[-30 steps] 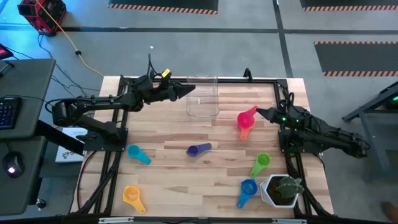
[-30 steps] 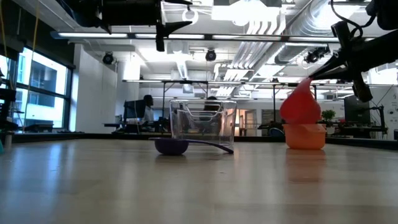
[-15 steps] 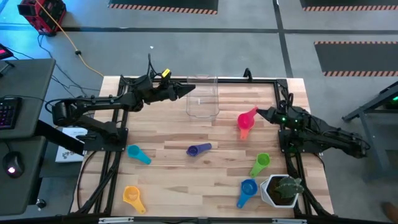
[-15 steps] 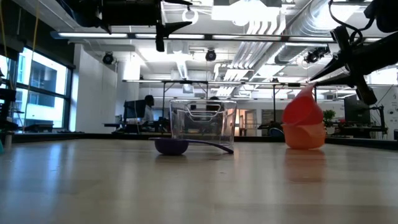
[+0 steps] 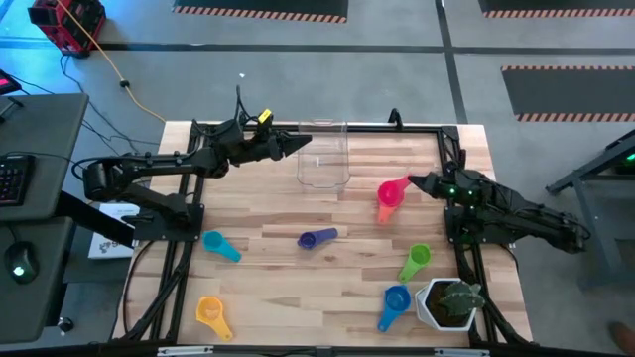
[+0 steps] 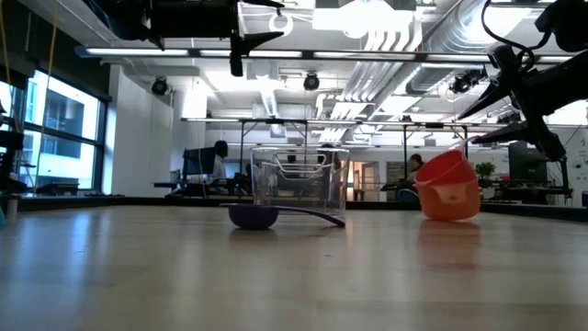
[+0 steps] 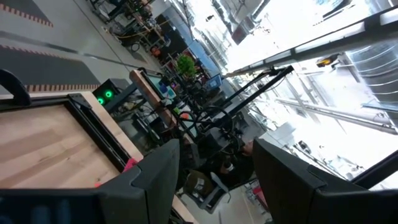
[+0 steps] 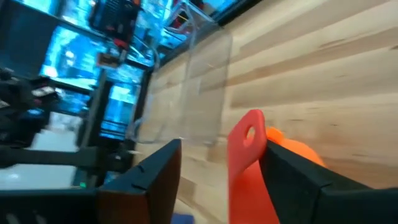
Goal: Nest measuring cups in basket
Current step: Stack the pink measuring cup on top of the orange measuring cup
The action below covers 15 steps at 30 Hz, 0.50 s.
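The pink measuring cup [image 5: 390, 191] sits tilted inside an orange cup [image 5: 387, 210] on the table's right half. Its handle [image 8: 245, 146] points at my right gripper [image 5: 417, 181]. That gripper is open, and the handle stands in the gap between its fingers. The clear basket [image 5: 323, 159] rests on the table at the far middle. My left gripper [image 5: 303, 141] hangs open in the air at the basket's left side, with nothing between its fingers [image 7: 155, 174]. Teal [image 5: 220, 245], purple [image 5: 316, 238], green [image 5: 417, 260], blue [image 5: 395, 300] and yellow-orange [image 5: 210, 312] cups lie loose on the table.
A white pot with a green plant [image 5: 448, 304] stands at the near right corner, beside the blue cup. In the low view the purple cup [image 6: 254, 216] lies in front of the basket [image 6: 300, 179]. Bare wood lies between the teal cup and the basket.
My right gripper has opened and let go of the pink cup's handle, tipping slightly downward. The pink cup, which stood steeply with its handle end up, has dropped and settled lower into the orange cup.
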Motion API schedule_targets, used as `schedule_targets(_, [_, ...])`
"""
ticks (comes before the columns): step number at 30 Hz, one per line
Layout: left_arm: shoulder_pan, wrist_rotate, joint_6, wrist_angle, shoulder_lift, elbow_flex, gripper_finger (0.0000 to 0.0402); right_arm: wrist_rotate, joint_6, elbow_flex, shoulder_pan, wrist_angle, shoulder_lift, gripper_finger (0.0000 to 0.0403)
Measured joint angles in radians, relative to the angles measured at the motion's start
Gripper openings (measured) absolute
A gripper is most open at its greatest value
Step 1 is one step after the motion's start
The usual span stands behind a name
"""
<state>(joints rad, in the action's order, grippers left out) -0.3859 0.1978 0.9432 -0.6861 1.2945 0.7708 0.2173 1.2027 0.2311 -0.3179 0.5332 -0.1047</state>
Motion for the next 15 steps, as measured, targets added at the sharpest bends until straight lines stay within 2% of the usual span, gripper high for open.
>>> schedule_targets(7, [0.0, 0.0, 0.006, 0.0, 0.0, 0.0, 0.0194, 0.036, -0.018, 0.088, -0.024, 0.209, 0.0, 0.0216])
schedule_targets(15, [0.0, 0.0, 0.006, 0.0, 0.0, 0.0, 0.0194, -0.036, -0.013, 0.098, -0.024, 0.291, 0.0, 0.0216])
